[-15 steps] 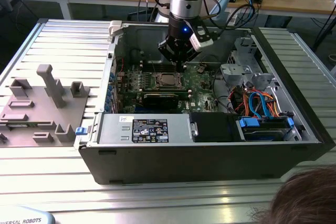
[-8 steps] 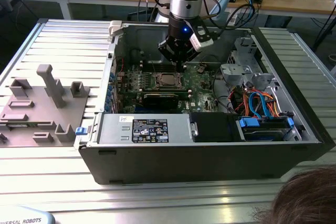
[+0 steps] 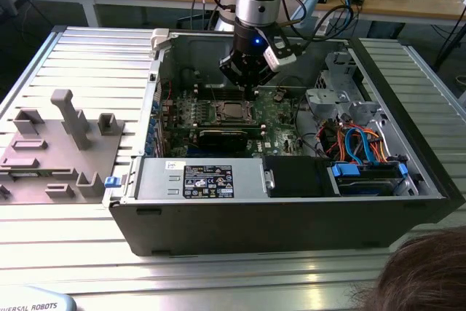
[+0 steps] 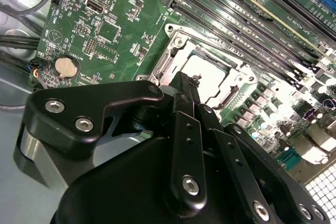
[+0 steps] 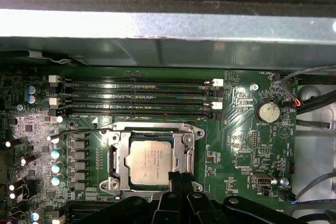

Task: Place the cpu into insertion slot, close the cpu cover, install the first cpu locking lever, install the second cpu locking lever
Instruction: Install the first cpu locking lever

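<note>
The cpu (image 5: 148,161) lies flat in the insertion slot (image 3: 220,112) on the green board, silver top up. The cpu cover (image 5: 119,156) is down over it as a metal frame around the chip. A thin wire locking lever (image 5: 79,130) runs from the socket's corner out over the board. In the exterior view my gripper (image 3: 250,89) hangs just above the socket inside the open case. My gripper (image 5: 177,176) is shut, its tips at the socket's edge beside the cover. In the second wrist view the gripper (image 4: 185,80) hides part of the socket; the cpu (image 4: 209,69) shows past it.
Long memory slots (image 5: 136,98) lie beside the socket, and a coin battery (image 5: 268,112) sits further off. The case wall (image 5: 157,24) rises close by. A drive cage (image 3: 335,85), cables (image 3: 357,143) and a power supply (image 3: 204,180) crowd the case. A person's hair (image 3: 422,274) is at the near edge.
</note>
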Robot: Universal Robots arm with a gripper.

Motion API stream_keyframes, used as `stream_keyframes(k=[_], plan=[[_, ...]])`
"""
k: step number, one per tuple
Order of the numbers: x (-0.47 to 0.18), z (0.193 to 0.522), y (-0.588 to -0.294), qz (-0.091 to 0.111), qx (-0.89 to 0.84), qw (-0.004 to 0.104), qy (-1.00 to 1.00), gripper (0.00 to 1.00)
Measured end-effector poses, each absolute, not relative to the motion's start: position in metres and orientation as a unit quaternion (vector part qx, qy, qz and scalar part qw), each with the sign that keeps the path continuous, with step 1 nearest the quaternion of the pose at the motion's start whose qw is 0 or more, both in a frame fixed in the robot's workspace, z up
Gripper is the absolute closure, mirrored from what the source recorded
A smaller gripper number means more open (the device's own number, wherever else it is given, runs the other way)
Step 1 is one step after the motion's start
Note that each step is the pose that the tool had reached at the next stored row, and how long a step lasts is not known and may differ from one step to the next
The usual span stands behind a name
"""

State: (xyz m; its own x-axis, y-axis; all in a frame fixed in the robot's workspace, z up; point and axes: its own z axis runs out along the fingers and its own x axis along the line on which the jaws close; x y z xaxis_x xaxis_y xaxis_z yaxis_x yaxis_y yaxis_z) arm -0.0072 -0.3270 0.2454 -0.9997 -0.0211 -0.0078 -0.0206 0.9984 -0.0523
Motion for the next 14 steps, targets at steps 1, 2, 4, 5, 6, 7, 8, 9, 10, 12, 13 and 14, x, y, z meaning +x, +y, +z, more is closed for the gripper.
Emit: stream_keyframes(k=[1, 2, 4, 5, 6, 7, 8, 9, 10, 12, 13, 14], plan=[[-0.0072, 0.2454, -0.327, -0.026, -0.011, 0.004, 1.0, 0.89], [-0.0072, 0.2454, -0.327, -0.026, -0.011, 0.004, 1.0, 0.89], [-0.0072, 0.2454, -0.327, -0.026, -0.012, 0.004, 1.0, 0.89], [-0.0072, 0.2454, -0.327, -0.026, -0.013, 0.004, 1.0, 0.89], [-0.0072, 0.2454, -0.327, -0.026, -0.013, 0.004, 1.0, 0.89], [-0.0072, 0.2454, -0.327, -0.026, -0.014, 0.004, 1.0, 0.89], [-0.0072, 0.2454, -0.327, -0.026, -0.015, 0.004, 1.0, 0.89], [-0.0072, 0.2455, -0.327, -0.026, -0.015, 0.004, 1.0, 0.89], [-0.0072, 0.2454, -0.327, -0.026, -0.016, 0.004, 1.0, 0.89], [-0.0072, 0.2454, -0.327, -0.026, -0.017, 0.004, 1.0, 0.89], [-0.0072, 0.2454, -0.327, -0.026, -0.017, 0.004, 0.999, 0.89], [-0.0072, 0.2454, -0.327, -0.026, -0.018, 0.004, 0.999, 0.89]])
